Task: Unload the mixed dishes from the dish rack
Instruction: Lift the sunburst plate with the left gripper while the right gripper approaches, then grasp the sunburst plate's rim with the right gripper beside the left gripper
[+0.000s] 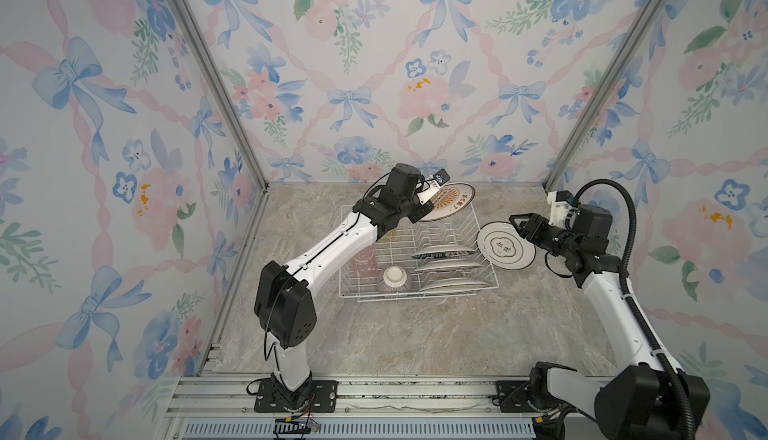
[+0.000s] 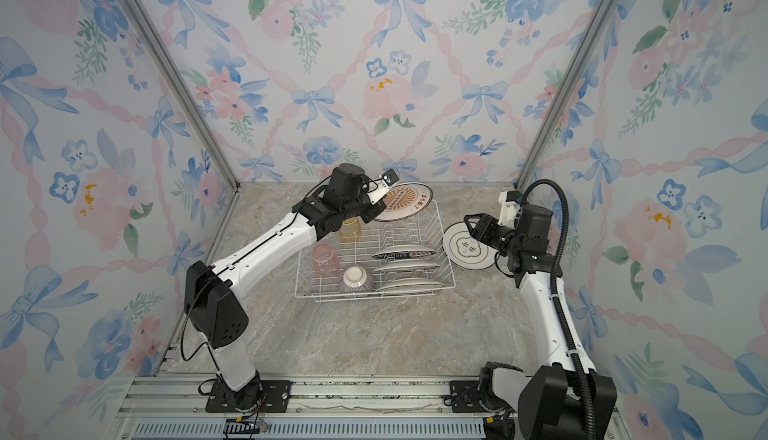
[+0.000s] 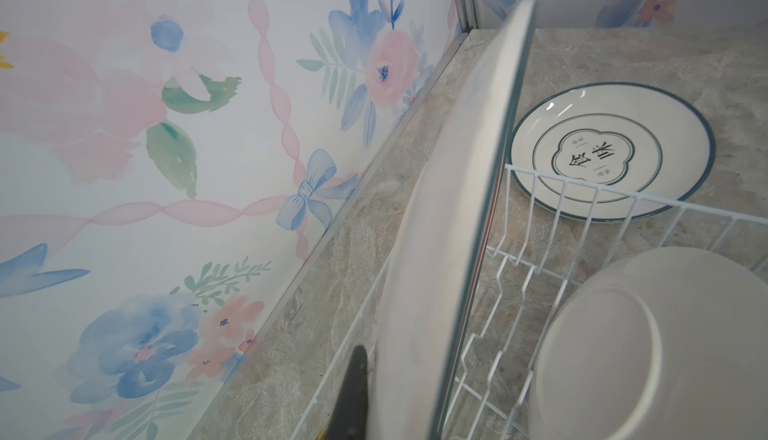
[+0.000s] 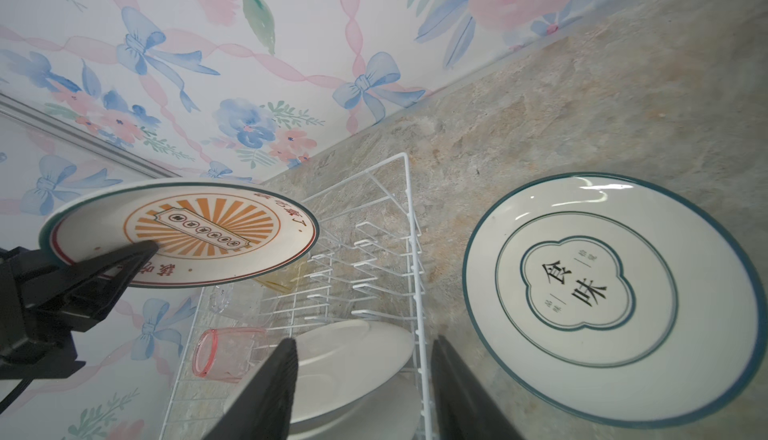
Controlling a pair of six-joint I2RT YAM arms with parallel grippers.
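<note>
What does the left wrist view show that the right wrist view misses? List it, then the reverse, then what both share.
Left wrist only: the held plate edge-on, showing its plain white back. Right wrist only: that plate's orange sunburst face, the pink tumbler, the right gripper open. Both: the left gripper shut on that plate, the teal-rimmed plate flat on the table, the dish rack, a racked white plate.

yellow tumbler: left arm covers its top from me.
orange-sunburst plate: blurred, edge-on in my left wrist view; print hidden.
right gripper: fingers cut off at my wrist view's edge.
dark-banded plate: lettering too small to read.
</note>
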